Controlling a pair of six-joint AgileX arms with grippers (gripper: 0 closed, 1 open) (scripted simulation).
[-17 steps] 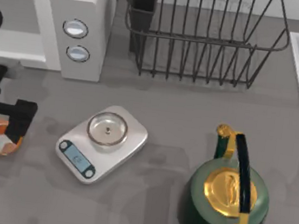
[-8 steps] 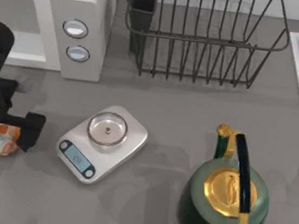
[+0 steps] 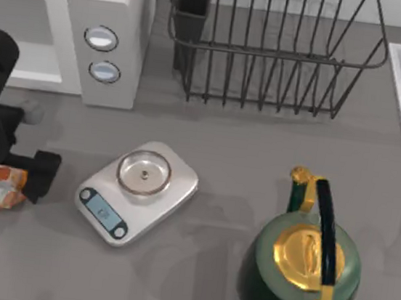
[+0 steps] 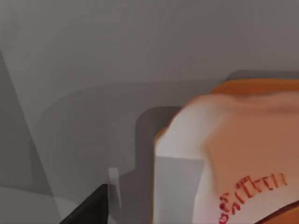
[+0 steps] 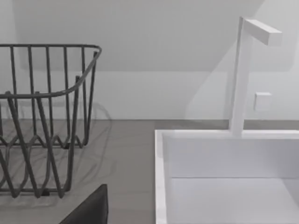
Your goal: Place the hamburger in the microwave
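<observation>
- Hamburger (image 3: 0, 185) – orange w/ white patches, at the table's far left edge, near front; sits low at tabletop level, not lifted yet. Left wrist view shows it (image 4: 233, 158) close up, red lettering on the wrapper.
- Left gripper (image 3: 6, 179) – open around the hamburger: one black finger (image 3: 40, 174) beside its right side, the other side hidden under the arm. No grip yet, fingers wide of the lump's edges.
- Kitchen scale (image 3: 137, 192) – silver, just right of that finger, near but apart. Risk: a sideways swing on lift could clip it.
- Green-and-gold kettle (image 3: 303, 269) – front right, well apart, no factor.
- Microwave (image 3: 91, 27) – white, back left, cavity open toward the arm, two knobs on the panel. Cavity lies right behind the hamburger's spot.
- Risks, judged: soft rounded lump may squirt out if squeeze is off-centre; a low carry could catch the microwave's front sill; arm bulk may bump the cavity wall on entry.
- Wire rack (image 3: 271, 49) – black, back centre, out of the path.
- Right arm – parked off to the right; its wrist cam looks at the rack (image 5: 42, 126) & a white sink (image 5: 224, 177). Its finger state: can't tell.
</observation>
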